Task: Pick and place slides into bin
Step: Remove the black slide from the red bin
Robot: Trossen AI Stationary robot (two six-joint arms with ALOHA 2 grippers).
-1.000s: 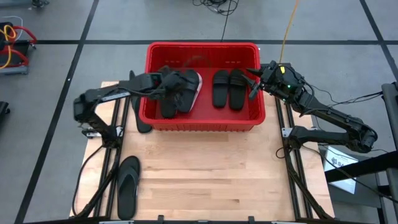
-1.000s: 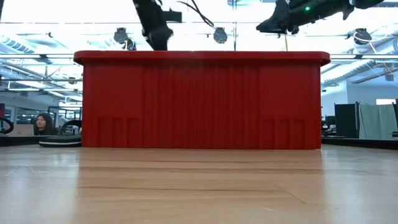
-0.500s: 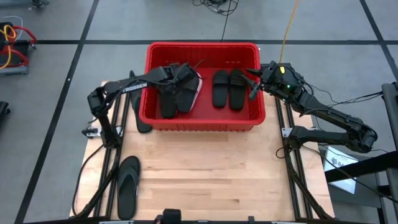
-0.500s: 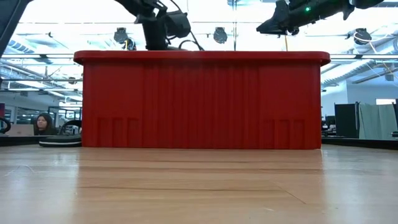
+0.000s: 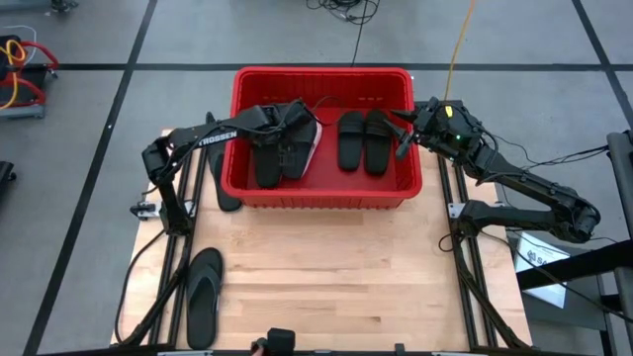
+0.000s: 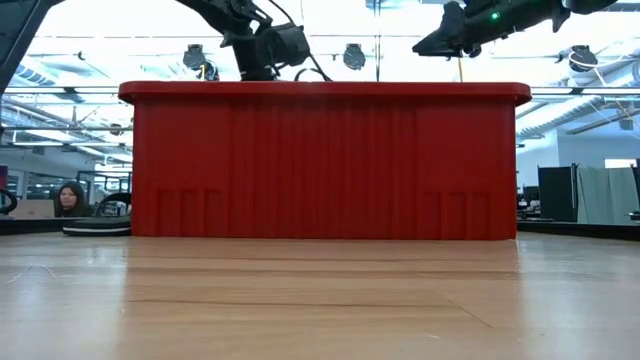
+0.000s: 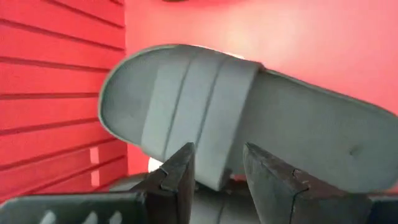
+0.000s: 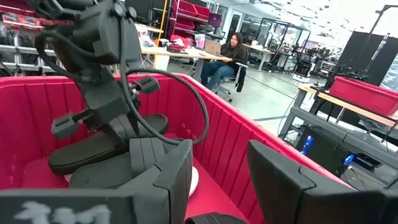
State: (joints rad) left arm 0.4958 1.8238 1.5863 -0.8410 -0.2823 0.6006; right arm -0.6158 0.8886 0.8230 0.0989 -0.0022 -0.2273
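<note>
Hovering over the left half of the bin [image 5: 326, 194], left gripper [image 5: 289, 120] was partly open, fingers [image 7: 180, 171] straddling the edge of a black slide [image 7: 249, 118] without clamping it. Right gripper [image 5: 401, 127] waited parted and empty above the bin's right rim. Inside lay a heap of black and pale slides [image 5: 285, 148] and a black pair [image 5: 361, 140]. Outside on the table [image 5: 326, 277]: one black flip-flop [image 5: 204, 294], another slide [image 5: 226, 188] beside the bin's left wall.

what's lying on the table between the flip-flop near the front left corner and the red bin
Nothing: in the high view, bare wood runs from the black flip-flop to the bin. Another dark sandal lies beside the bin's left wall, off that line.
</note>
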